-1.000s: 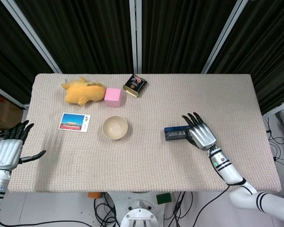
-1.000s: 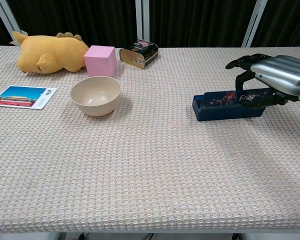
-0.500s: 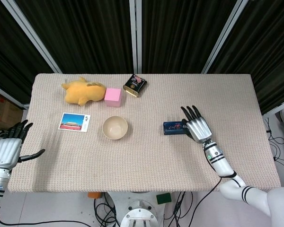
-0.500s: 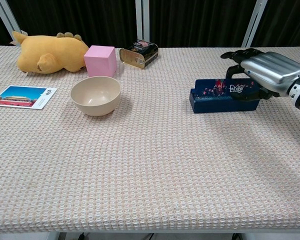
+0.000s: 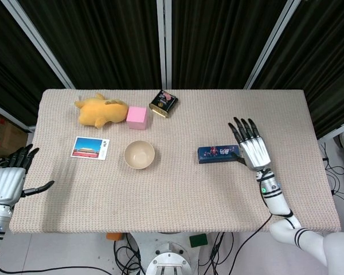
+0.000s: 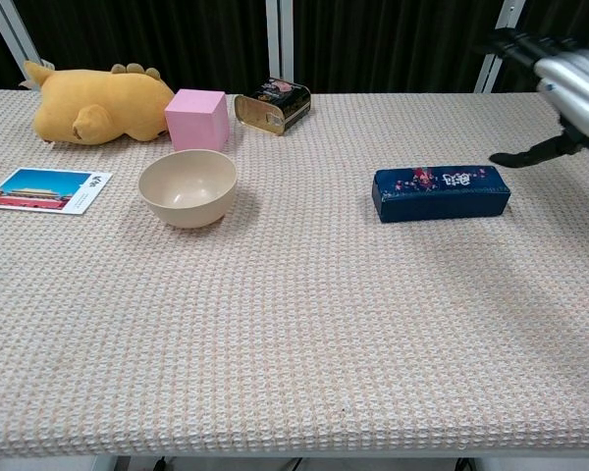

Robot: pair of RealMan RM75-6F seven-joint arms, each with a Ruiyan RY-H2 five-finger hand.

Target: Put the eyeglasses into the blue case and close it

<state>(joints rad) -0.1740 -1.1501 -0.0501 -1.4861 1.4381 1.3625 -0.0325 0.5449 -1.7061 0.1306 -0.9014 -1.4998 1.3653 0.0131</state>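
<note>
The blue case (image 5: 218, 153) (image 6: 441, 191) lies with its lid down on the right half of the table, white and red print on top. No eyeglasses show in either view. My right hand (image 5: 252, 147) (image 6: 558, 94) hovers just right of the case with its fingers spread, lifted off it and holding nothing; its thumb points toward the case's right end. My left hand (image 5: 10, 179) hangs off the table's left front edge, fingers apart and empty; the chest view does not show it.
A beige bowl (image 5: 139, 154) (image 6: 187, 186) stands left of centre. Behind it are a pink cube (image 5: 137, 117), a yellow plush toy (image 5: 99, 110) and a dark tin (image 5: 163, 103). A postcard (image 5: 90, 147) lies at the left.
The case lid went from open to down. My right hand pressed over the case, then lifted and drew off to the right. The left hand barely moved.
</note>
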